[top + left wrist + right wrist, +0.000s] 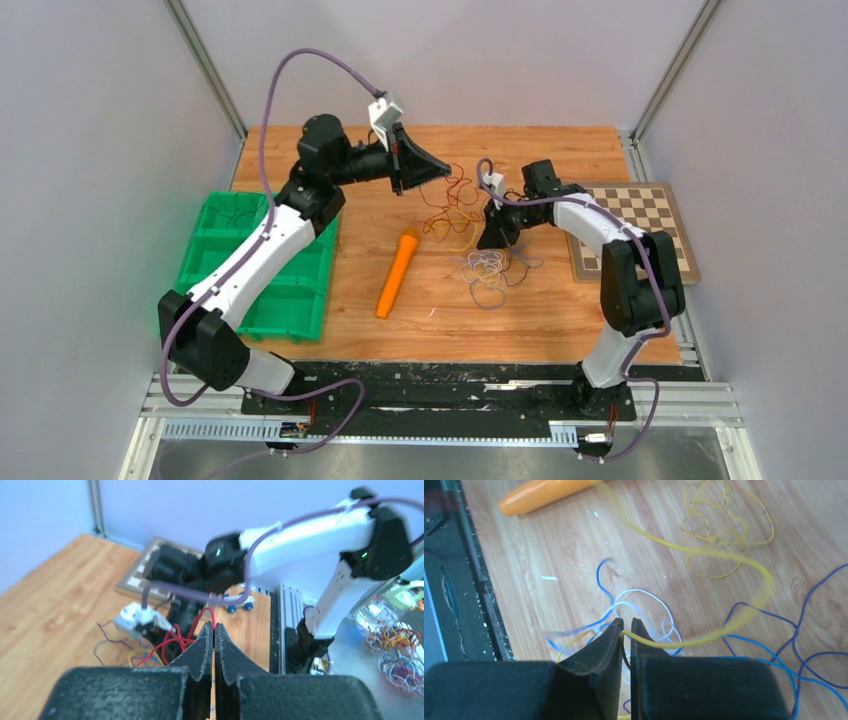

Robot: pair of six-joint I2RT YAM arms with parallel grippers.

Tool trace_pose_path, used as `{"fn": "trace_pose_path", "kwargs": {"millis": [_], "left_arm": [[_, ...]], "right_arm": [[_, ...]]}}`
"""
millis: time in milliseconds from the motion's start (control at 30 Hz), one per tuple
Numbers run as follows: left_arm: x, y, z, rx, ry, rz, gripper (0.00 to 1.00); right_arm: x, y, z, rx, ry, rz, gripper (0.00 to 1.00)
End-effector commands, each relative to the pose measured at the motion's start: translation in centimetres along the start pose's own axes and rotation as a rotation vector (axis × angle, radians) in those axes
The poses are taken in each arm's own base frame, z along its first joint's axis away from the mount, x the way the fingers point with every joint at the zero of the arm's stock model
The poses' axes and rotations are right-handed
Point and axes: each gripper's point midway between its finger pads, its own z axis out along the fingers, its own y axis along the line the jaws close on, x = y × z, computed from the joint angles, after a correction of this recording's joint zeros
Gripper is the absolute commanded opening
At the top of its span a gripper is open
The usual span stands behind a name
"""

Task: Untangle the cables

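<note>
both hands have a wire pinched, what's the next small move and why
Probably ease the right hand slowly away from the left hand. It is shut on a yellow wire that arcs up over the blue wires, while the left hand is shut on a red wire, so pulling the two apart should likely draw the yellow out of the clump.
</note>
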Motion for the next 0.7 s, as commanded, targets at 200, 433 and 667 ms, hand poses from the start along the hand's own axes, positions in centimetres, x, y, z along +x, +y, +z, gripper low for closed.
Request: {"fn": "trace_pose_path", "kwargs": {"millis": [200, 433, 667], "left_arm": [[-14.0, -3.7, -5.0, -0.062, -0.214, 0.166, 0.00], [-13.3, -2.6, -5.2, -0.105, -0.205, 0.142, 0.00], [-11.9, -1.3, -4.4, -0.099, -0.219, 0.036, 0.00]], "right_arm": [[2.8, -5.7, 1.6, 0.107, 0.027, 0.127, 0.00], [-4.7, -0.7, -3.9, 0.018, -0.117, -0.009, 0.96], [-11.3, 6.3, -8.7, -0.002, -0.289, -0.176, 1.00]]}}
